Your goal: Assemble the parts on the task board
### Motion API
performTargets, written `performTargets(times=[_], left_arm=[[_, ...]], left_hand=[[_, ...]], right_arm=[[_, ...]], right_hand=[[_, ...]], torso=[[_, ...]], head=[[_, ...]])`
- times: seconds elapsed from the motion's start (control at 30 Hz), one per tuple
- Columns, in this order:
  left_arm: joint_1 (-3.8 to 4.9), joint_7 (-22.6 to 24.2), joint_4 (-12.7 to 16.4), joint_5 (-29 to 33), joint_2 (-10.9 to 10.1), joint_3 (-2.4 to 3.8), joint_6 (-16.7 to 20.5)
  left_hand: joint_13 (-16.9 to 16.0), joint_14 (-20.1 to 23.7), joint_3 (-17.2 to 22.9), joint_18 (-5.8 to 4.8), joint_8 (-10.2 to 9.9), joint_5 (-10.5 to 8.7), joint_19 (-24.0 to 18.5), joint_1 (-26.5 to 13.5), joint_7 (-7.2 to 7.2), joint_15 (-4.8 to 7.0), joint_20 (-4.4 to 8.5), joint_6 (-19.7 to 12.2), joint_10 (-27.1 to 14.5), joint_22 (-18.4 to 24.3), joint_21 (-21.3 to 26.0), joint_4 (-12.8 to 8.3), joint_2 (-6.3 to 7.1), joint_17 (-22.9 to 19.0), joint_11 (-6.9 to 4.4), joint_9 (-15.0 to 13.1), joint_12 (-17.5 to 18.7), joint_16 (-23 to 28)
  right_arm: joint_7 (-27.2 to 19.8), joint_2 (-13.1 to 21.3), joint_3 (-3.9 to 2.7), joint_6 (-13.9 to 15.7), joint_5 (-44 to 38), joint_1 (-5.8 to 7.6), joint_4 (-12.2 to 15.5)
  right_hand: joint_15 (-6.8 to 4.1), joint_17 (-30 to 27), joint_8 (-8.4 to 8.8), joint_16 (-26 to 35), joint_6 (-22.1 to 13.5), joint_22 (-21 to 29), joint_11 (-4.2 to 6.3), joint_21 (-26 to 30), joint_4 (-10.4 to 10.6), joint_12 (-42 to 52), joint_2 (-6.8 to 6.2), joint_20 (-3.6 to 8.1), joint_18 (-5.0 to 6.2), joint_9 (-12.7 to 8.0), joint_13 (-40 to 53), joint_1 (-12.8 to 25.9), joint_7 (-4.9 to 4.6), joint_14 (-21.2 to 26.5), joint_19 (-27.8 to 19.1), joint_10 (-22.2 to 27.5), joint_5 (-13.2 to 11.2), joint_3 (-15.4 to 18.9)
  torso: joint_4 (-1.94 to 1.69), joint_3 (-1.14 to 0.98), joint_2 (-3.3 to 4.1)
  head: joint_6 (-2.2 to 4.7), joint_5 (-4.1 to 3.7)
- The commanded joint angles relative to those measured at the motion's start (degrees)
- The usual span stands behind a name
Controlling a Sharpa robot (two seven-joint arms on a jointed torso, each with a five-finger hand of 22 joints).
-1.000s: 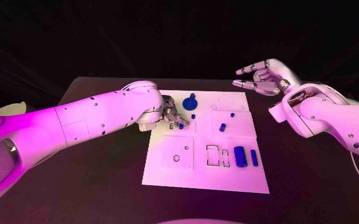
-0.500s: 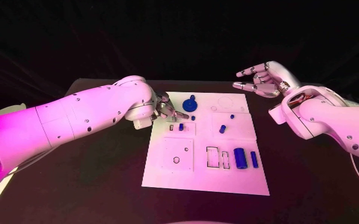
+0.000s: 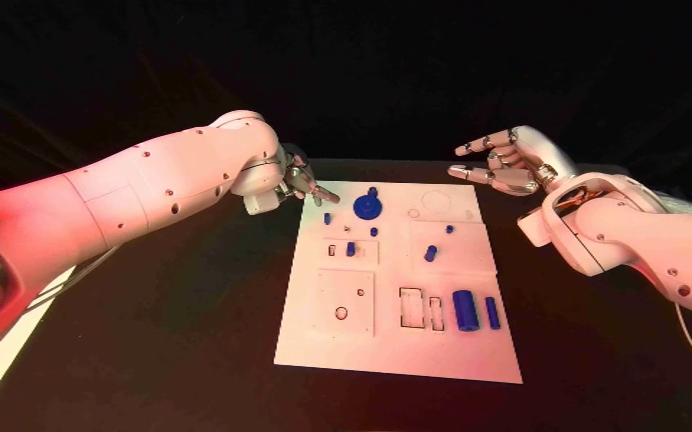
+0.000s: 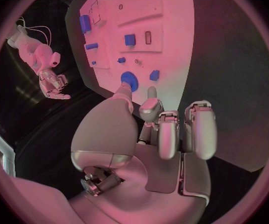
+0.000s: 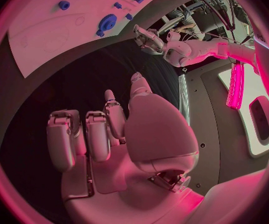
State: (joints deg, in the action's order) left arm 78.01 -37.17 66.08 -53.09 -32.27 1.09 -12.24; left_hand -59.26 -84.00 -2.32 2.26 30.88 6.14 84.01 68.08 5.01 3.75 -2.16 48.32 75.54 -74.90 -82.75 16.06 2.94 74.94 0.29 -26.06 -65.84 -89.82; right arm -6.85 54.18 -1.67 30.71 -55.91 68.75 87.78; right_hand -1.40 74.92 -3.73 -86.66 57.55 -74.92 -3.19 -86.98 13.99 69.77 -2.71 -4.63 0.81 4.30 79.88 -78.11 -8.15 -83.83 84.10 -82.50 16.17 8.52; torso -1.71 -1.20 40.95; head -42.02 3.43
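Left hand hovers with its fingers over the board's far left corner, touching no part. Its fingers are curled inward with nothing between them, so it is closed and empty.

Board lies flat mid-counter. Far end: a small blue peg near the left edge, then a round blue disc with a knob at its far side; to the right of the disc, two outlined circles on the white surface. Middle band: a short blue piece standing in the left raised plate, and a tilted blue pin plus a tiny blue stub on the right plate. Near end: a blank square plate with a small hole at left, two outlined slots, then a large blue cylinder and a slimmer blue bar lying side by side, close but apart.

Right hand is raised beyond the board's far right corner, off the board, fingers curled, holding nothing: closed.
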Motion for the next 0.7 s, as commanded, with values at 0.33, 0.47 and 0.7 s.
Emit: performTargets(times=[0.33,0.47,0.7], left_arm=[[-0.18,2.53,-7.53,-3.73,5.27,-1.55,-4.96],[-0.38,2.3,-8.14,-4.57,6.0,-1.74,-5.91],[-0.51,1.66,-8.67,-5.76,6.32,-1.84,-6.99]], left_hand=[[-0.62,-6.0,-2.7,-0.02,1.69,-0.34,2.5,-0.72,-1.04,0.08,-0.28,3.51,0.7,-5.27,-0.82,0.45,-0.92,15.06,-0.57,0.09,-0.75,-0.18],[-0.9,-6.0,-3.12,-0.07,2.38,-0.33,2.58,-0.54,-1.33,0.28,-0.09,3.99,0.93,-5.5,-0.96,0.39,-1.22,15.06,-0.82,-0.32,-1.03,-0.18],[-1.25,-6.0,-3.54,-0.11,3.12,-0.31,2.66,-0.29,-1.6,0.49,0.11,4.33,1.2,-5.7,-1.08,0.33,-1.57,15.06,-1.06,-0.85,-1.36,-0.18]], right_arm=[[-0.37,-0.46,0.0,-0.6,-0.12,-0.08,-0.17],[-0.38,-0.54,0.0,-0.67,-0.12,-0.09,-0.27],[-0.36,-0.53,0.0,-0.69,-0.12,-0.1,-0.3]], right_hand=[[0.24,9.42,-0.17,0.16,0.06,-9.95,0.16,0.35,-0.06,-0.03,0.13,-0.3,0.53,0.07,0.68,0.74,0.18,-4.85,2.87,0.17,-0.31,0.45],[0.24,9.42,-0.17,0.16,0.06,-9.95,0.16,0.35,-0.06,-0.03,0.13,-0.3,0.53,0.07,0.68,0.74,0.18,-4.85,2.87,0.17,-0.31,0.45],[0.24,9.42,-0.17,0.16,0.06,-9.95,0.16,0.35,-0.06,-0.03,0.13,-0.3,0.53,0.07,0.68,0.74,0.18,-4.85,2.87,0.17,-0.31,0.45]], torso=[[0.03,0.03,0.05],[0.05,0.04,0.04],[-0.11,-0.01,-0.07]], head=[[-0.1,-0.16],[-0.28,-0.05],[-0.45,0.06]])
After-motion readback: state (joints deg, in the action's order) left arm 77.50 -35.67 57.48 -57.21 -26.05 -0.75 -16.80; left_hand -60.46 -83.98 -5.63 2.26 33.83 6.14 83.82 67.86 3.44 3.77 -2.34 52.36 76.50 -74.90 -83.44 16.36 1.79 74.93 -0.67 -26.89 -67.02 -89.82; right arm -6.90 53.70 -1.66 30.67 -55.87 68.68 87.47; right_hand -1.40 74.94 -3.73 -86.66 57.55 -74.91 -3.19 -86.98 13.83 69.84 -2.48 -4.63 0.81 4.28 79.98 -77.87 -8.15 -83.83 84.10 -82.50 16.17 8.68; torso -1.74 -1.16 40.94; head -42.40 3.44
